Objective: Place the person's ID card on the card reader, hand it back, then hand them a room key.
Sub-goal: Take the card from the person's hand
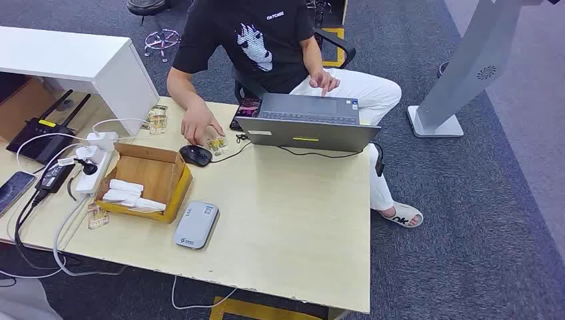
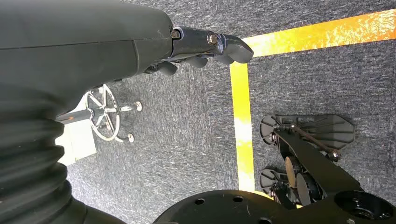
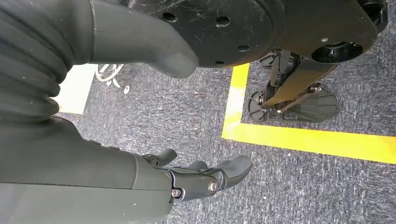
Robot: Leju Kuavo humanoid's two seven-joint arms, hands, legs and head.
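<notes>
Head view: a wooden table (image 1: 286,220) carries a grey card reader (image 1: 196,225) near its front edge, beside an open cardboard box (image 1: 148,180) holding white rolled items; behind these lie a black mouse (image 1: 196,155) and an open laptop (image 1: 308,125). A seated person rests one hand (image 1: 200,125) on the table next to the mouse and small clear items (image 1: 216,143); whether any of these is the ID card or room key cannot be told. A router (image 1: 41,137) and power strip (image 1: 93,163) lie at the table's far left. Left wrist view: the left hand (image 2: 205,49) hangs over grey carpet, fingers extended and loosely apart, holding nothing; a yellow floor line (image 2: 243,116) runs beyond its fingertips. Right wrist view: the right hand (image 3: 205,175) likewise hangs over carpet, fingers loosely spread and empty, with yellow tape (image 3: 303,140) just beyond it.
</notes>
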